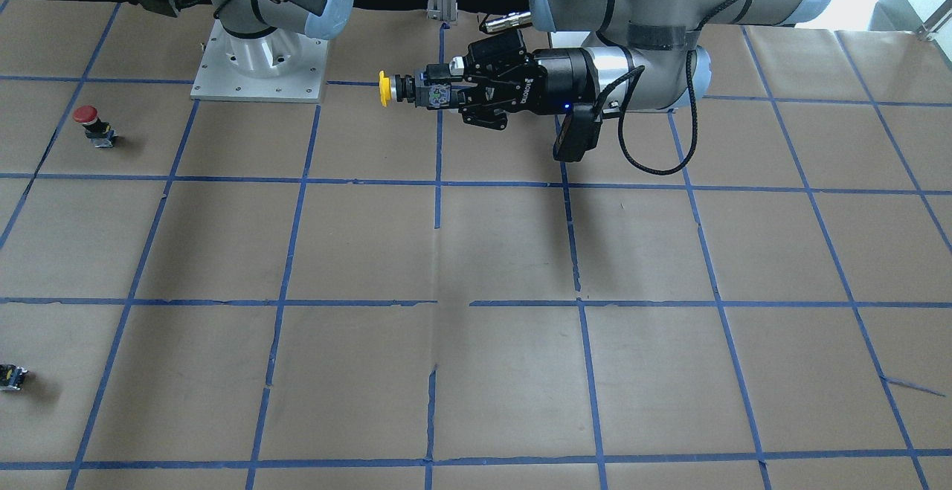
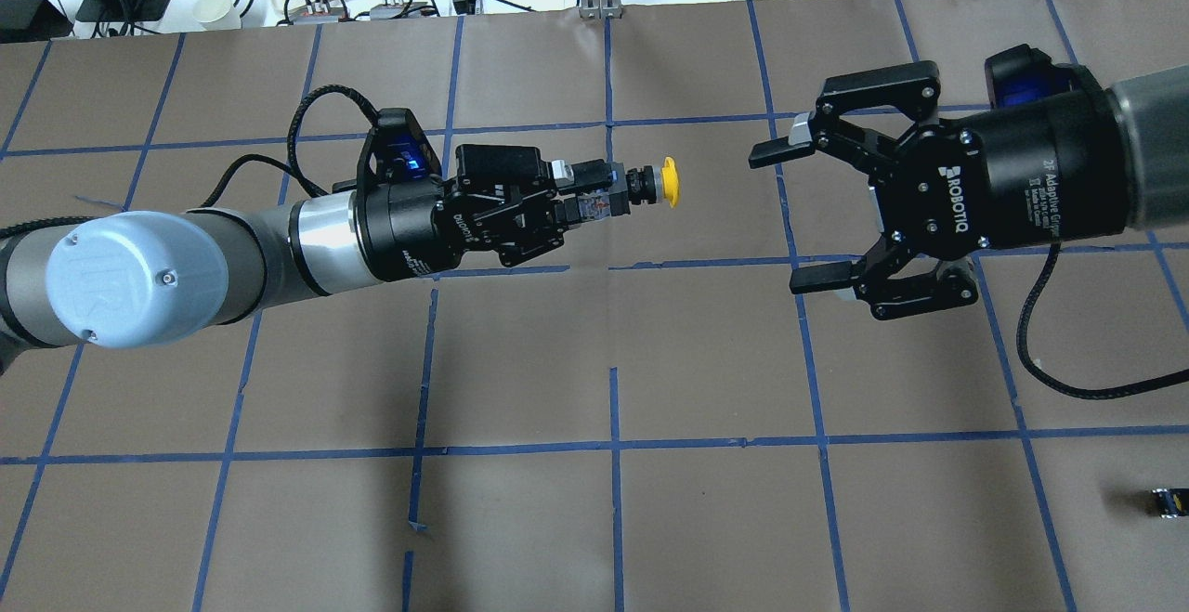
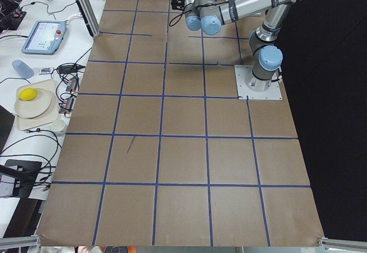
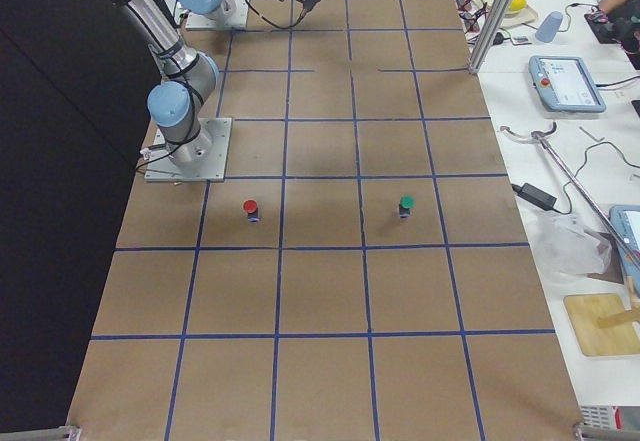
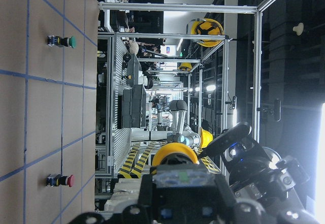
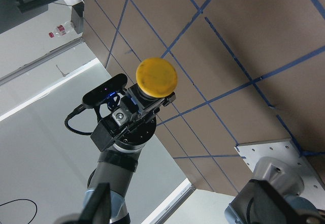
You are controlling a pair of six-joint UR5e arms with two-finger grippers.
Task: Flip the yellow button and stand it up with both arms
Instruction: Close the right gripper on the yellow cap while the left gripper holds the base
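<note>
My left gripper (image 2: 585, 199) is shut on the black-grey body of the yellow button (image 2: 655, 183) and holds it level in the air above the table. The yellow cap points toward my right gripper (image 2: 778, 218). That gripper is open and empty, a short gap away, with its jaws spread facing the cap. In the front-facing view the button (image 1: 405, 90) sticks out of the left gripper (image 1: 446, 94) toward the view's left. The right wrist view looks straight at the cap (image 6: 156, 76). The left wrist view shows the cap (image 5: 175, 155) from behind.
A red-capped button (image 1: 91, 122) stands near the right arm's base plate (image 1: 256, 66). A green-capped button (image 4: 405, 204) stands further out. The red-capped button's dark body shows at the top view's right edge. Clutter sits beyond the far edge.
</note>
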